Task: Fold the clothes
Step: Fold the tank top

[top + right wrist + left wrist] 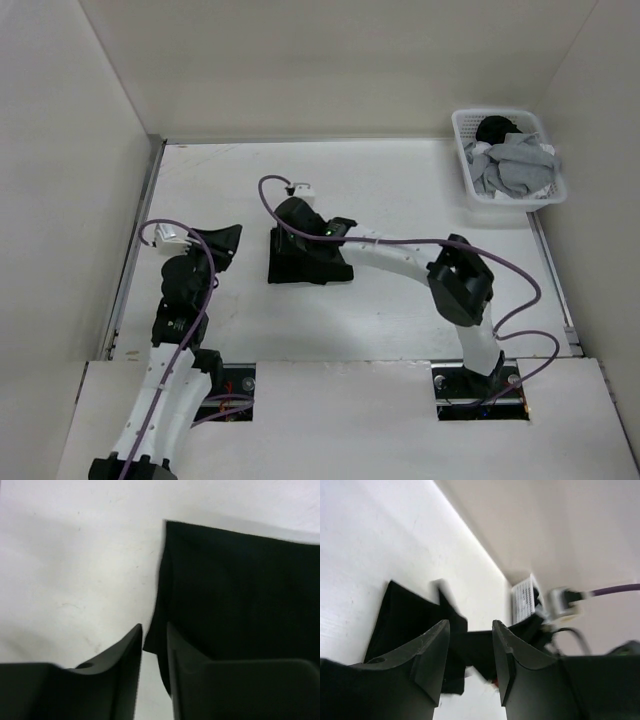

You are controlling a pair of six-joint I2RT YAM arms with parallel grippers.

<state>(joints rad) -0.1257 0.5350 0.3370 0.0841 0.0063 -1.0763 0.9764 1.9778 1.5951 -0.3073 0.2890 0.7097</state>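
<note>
The clothes [308,266] are one black garment, folded into a small rectangle in the middle of the white table [400,190]. My right gripper [288,232] hovers over its far left part. In the right wrist view the garment [240,590] fills the right side. There the right gripper [154,626] stands open by a narrow gap at the cloth's left edge, and a fabric corner hangs in that gap. My left gripper [228,245] is left of the garment and apart from it. In the left wrist view the left gripper [470,622] is open and empty, facing the garment [402,615].
A white lattice basket [468,150] stands at the back right, holding light grey garments [515,168] and something dark [495,128]. Walls enclose the table on the left, back and right. A purple cable [520,275] loops off the right arm.
</note>
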